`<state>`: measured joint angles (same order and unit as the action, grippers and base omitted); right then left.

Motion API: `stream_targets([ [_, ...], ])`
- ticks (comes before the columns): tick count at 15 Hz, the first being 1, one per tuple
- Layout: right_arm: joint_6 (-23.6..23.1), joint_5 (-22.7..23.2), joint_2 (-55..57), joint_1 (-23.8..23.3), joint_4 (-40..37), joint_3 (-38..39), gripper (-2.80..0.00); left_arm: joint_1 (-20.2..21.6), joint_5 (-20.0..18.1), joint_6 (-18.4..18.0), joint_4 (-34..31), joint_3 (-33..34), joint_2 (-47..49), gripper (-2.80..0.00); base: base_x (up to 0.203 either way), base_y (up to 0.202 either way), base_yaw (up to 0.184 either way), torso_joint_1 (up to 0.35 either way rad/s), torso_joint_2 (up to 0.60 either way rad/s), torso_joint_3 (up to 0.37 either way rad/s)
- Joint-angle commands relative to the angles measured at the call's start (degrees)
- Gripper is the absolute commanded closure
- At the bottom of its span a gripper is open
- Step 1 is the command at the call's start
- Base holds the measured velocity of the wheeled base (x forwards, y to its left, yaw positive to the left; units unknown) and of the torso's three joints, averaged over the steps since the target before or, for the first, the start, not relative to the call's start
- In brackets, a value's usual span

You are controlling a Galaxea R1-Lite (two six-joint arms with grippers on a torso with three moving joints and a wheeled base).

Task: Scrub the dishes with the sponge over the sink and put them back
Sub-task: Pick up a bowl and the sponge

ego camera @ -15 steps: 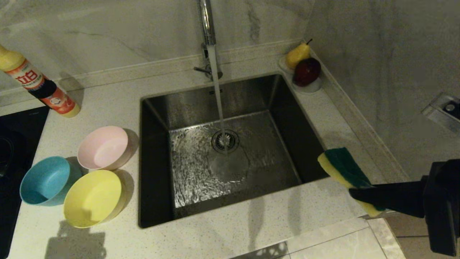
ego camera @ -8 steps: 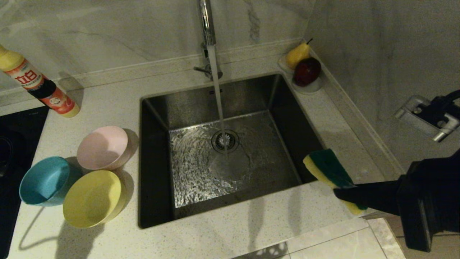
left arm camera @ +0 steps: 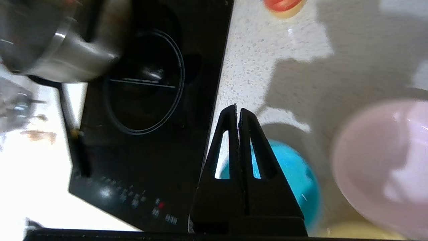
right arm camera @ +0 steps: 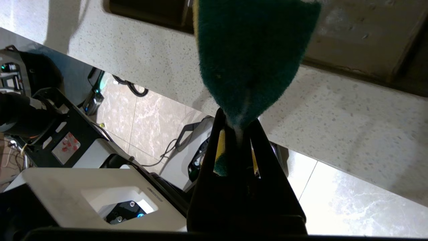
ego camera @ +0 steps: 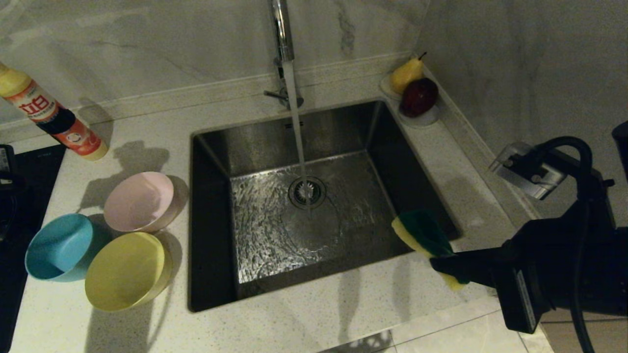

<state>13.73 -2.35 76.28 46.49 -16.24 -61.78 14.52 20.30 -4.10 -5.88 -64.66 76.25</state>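
Only the left wrist view shows the left tool (left arm camera: 238, 110) clenched empty; right tool (ego camera: 436, 262) pinches the sponge (ego camera: 423, 234).

The sink (ego camera: 216, 162) at the frame's centre is brushed steel, its wet floor glinting and rippled. The table (ego camera: 304, 318) is pale speckled stone, smooth with a soft sheen. At lower left, the pink bowl (ego camera: 140, 201), blue bowl (ego camera: 59, 245) and yellow bowl (ego camera: 125, 269) look like matt plastic. The sponge (ego camera: 424, 235) at right shows a rough, fuzzy green face over yellow foam. The tap (ego camera: 281, 29) is glossy chrome.
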Motion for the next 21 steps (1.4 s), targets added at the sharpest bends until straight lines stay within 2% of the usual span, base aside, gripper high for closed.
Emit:
stream_targets([
  [1,0.2,0.0,2.1,0.0,0.2,-0.3,0.0,7.6,-10.7,0.4,-0.5,-1.5,5.8,0.0,0.0,0.0,0.0,0.0,0.0,0.0],
  [3,0.2,0.0,2.8,0.0,2.7,-0.1,0.0,13.2,-20.2,1.7,-2.2,-1.5,6.8,0.0,0.0,0.0,0.0,0.0,0.0,0.0],
  [6,0.2,0.0,2.9,0.1,3.4,-0.1,0.0,18.8,-33.1,7.7,-6.7,-1.5,7.5,0.0,0.0,0.0,0.0,0.0,0.0,0.0],
  [7,0.2,0.0,2.7,0.0,3.4,-0.1,0.0,20.1,-36.1,9.9,-8.4,-1.4,7.5,-2.8,0.0,0.0,0.0,0.0,0.0,0.0],
  [8,0.2,0.0,2.5,0.0,3.4,-0.2,0.0,21.0,-38.3,12.6,-9.6,-1.2,7.6,-2.8,0.0,0.0,0.0,0.0,0.0,0.0],
  [10,0.2,0.0,2.4,0.0,3.4,-0.2,0.0,21.2,-39.3,15.1,-9.2,1.5,7.5,-2.8,0.0,0.0,0.0,0.0,0.0,0.0],
  [15,0.3,0.0,3.1,-0.2,3.4,0.0,0.0,23.5,-39.1,15.3,-8.7,5.7,10.9,-2.8,0.0,0.0,0.0,0.0,0.0,0.0],
  [21,0.3,0.0,3.6,-0.3,3.5,-0.3,0.0,24.0,-39.3,15.4,-2.6,10.1,13.2,-2.8,0.0,0.0,0.0,0.0,0.0,0.0],
])
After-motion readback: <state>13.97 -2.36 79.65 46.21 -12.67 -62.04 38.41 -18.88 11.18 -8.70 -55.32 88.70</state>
